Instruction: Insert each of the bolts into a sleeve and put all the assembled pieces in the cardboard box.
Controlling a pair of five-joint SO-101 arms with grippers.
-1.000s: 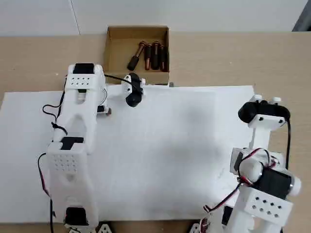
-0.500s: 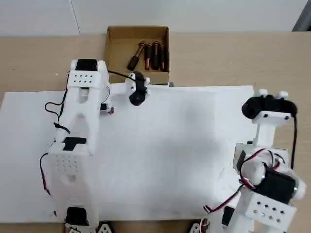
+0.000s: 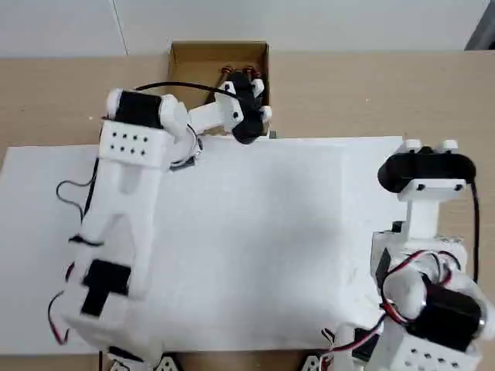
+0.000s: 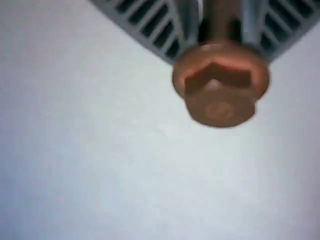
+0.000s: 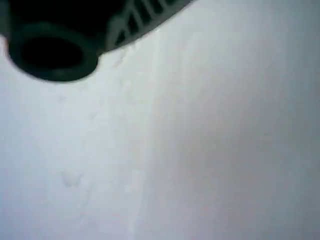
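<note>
The cardboard box stands on the wooden table behind the white mat. My left wrist hangs over the box's right half and covers most of what lies inside; a copper piece shows beside it. In the left wrist view the gripper is shut on a copper bolt, whose hexagonal head faces the camera between grey ribbed fingers. My right gripper is over the mat's right edge. In its wrist view a black hollow sleeve sticks out beside a ribbed finger, above the mat.
The white mat covers most of the table in front of the box. Bare wooden table lies to the right of the box. Both arm bases stand at the near edge, left and right.
My left wrist has swung right and back from the mat's rear edge to over the box, carrying the bolt. The right arm has shifted slightly and stays over the mat's right edge.
</note>
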